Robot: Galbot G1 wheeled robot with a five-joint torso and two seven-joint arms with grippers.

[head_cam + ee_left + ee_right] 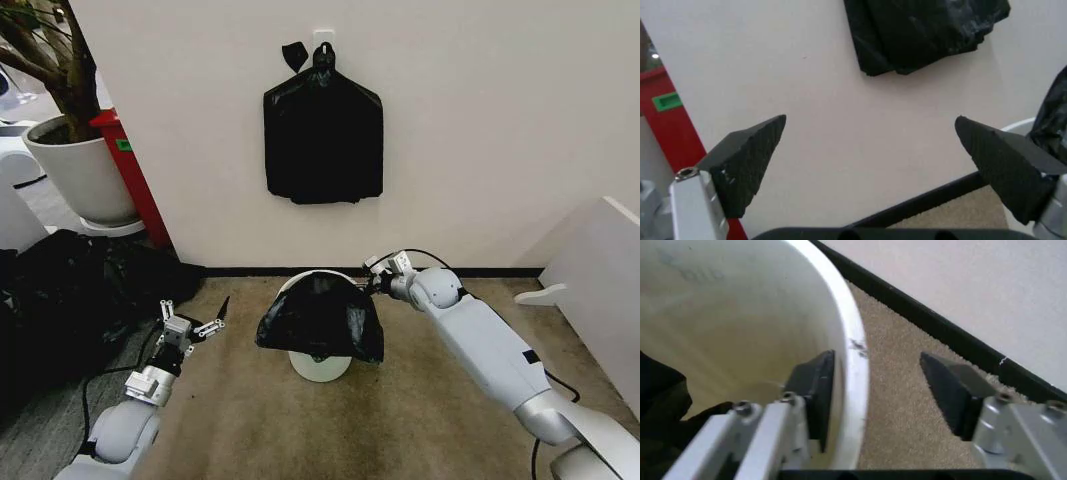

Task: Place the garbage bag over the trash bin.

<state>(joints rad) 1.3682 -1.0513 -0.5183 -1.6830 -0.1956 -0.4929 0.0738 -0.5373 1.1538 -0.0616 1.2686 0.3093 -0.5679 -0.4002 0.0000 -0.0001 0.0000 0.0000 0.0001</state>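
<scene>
glossy black garbage bag [320, 318] drapes the trash bin [320, 364]; both grippers' jaws apart.

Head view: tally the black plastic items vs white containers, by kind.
Black plastic: 3 — garbage bag on the bin, bundle on the wall, heap on the floor.
White containers: 2 — trash bin, planter pot.
Total: 5

A flat bundle of black bags [323, 145] is hung on the white wall [480, 120]. A white planter pot [80, 170] is set beside a red post [135, 180]. A heap of black plastic [70, 290] is spread on the carpet [400, 420].
</scene>
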